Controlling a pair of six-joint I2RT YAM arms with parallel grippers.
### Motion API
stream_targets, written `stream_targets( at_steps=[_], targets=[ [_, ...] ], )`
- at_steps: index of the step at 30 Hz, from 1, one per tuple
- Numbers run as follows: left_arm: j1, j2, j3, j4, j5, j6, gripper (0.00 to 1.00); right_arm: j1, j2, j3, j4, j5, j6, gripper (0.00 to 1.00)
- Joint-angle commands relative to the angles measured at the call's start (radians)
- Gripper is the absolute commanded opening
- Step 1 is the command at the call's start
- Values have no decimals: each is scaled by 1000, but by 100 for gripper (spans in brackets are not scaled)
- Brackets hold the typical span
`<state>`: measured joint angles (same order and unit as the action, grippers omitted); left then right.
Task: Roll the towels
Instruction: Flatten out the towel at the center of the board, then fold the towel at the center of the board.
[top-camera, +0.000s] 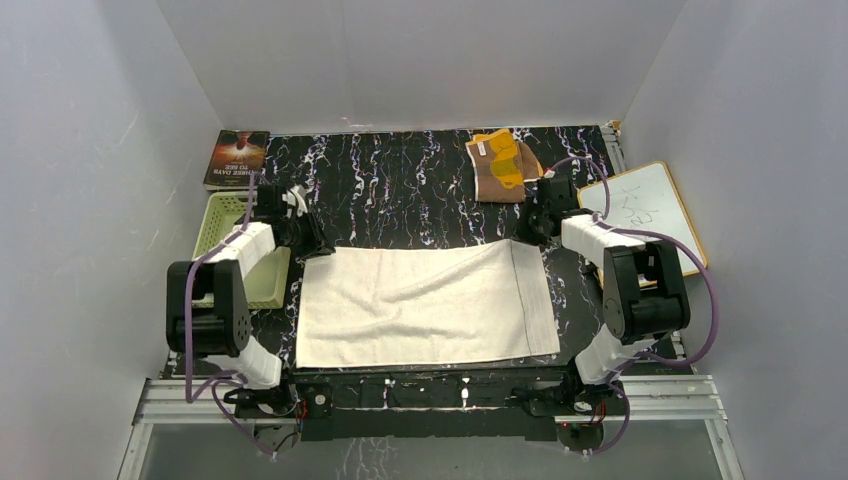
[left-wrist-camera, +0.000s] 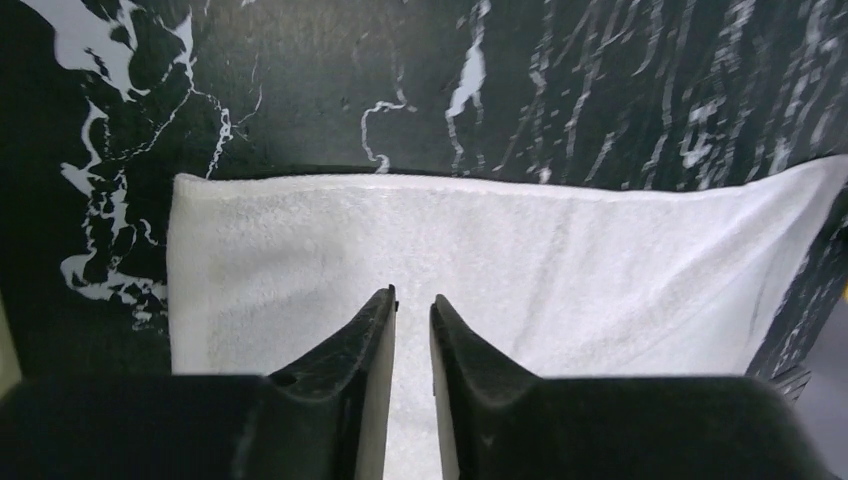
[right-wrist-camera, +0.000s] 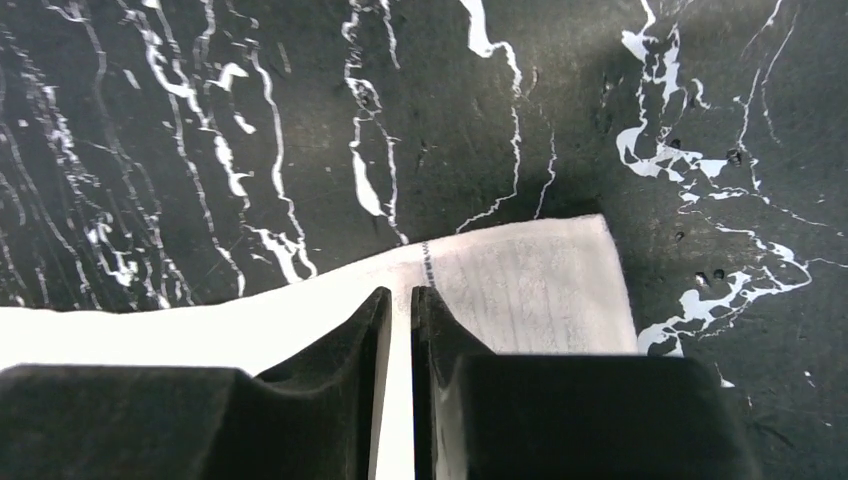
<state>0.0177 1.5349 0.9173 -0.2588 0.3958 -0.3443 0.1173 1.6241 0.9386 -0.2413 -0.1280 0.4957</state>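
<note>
We find the cream-white towel (top-camera: 425, 305) spread flat and unrolled on the black, white-veined tabletop (top-camera: 400, 190), occupying the near half between the two arms, with its long sides running left to right. The left gripper (left-wrist-camera: 412, 297) sits over the far left corner of this towel. Its jaws are drawn narrow, leaving a slim gap in which white cloth shows, and the fingertips lie just inside the far edge. We cannot tell whether any cloth is pinched between them. The right gripper (right-wrist-camera: 400, 292) sits over the far right corner of the same towel, its jaws narrower again, with only a thin slit of white between them. The fingertips stand at the towel's far edge beside a short dark stitched line (right-wrist-camera: 427, 262). Here too we cannot tell whether cloth is held. The brown towel (top-camera: 503, 165), with its yellow-orange pattern, lies folded flat at the far edge of the tabletop, right of centre, well apart from the cream-white towel and just beyond the right arm's wrist. A book (top-camera: 237, 157) lies at the far left corner, a pale green basket (top-camera: 225, 225) stands just behind the left arm, and a wood-framed white board (top-camera: 650, 205) rests at the right side.
</note>
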Motion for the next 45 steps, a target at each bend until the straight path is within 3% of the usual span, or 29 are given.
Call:
stream_targets(
  at_steps=[1, 3, 11, 19, 21, 24, 25, 28, 31, 36, 45],
  targets=[
    [3, 103, -16, 10, 49, -14, 10, -22, 45, -7, 53, -24, 13, 7],
    [4, 146, -6, 8, 39, -23, 0, -41, 65, -7, 53, -32, 24, 0],
    [4, 267, 55, 8, -67, -41, 0, -168, 174, 14, 51, -25, 19, 0],
    [6, 468, 317, 4, -93, -36, 0, -203, 273, 155, 104, -37, 5, 0],
    [7, 489, 384, -3, -96, -21, 0, -203, 264, 186, 112, -74, -2, 6],
    [7, 467, 444, 10, -79, -3, 0, -202, 203, 236, 54, -37, -1, 30],
    [8, 453, 452, 18, -78, -1, 1, -202, 181, 246, 41, -21, 0, 35],
    [8, 436, 497, -5, -61, 18, 26, -202, 145, 281, 0, 60, -23, 40],
    [8, 411, 522, -50, -68, 35, 39, -202, 173, 317, -73, 147, -76, 41],
    [16, 348, 478, -79, -119, 65, 43, -201, 208, 300, -89, 258, -204, 39],
    [27, 328, 442, -75, -102, 54, 44, -167, 227, 282, -59, 118, -295, 46]
  ],
)
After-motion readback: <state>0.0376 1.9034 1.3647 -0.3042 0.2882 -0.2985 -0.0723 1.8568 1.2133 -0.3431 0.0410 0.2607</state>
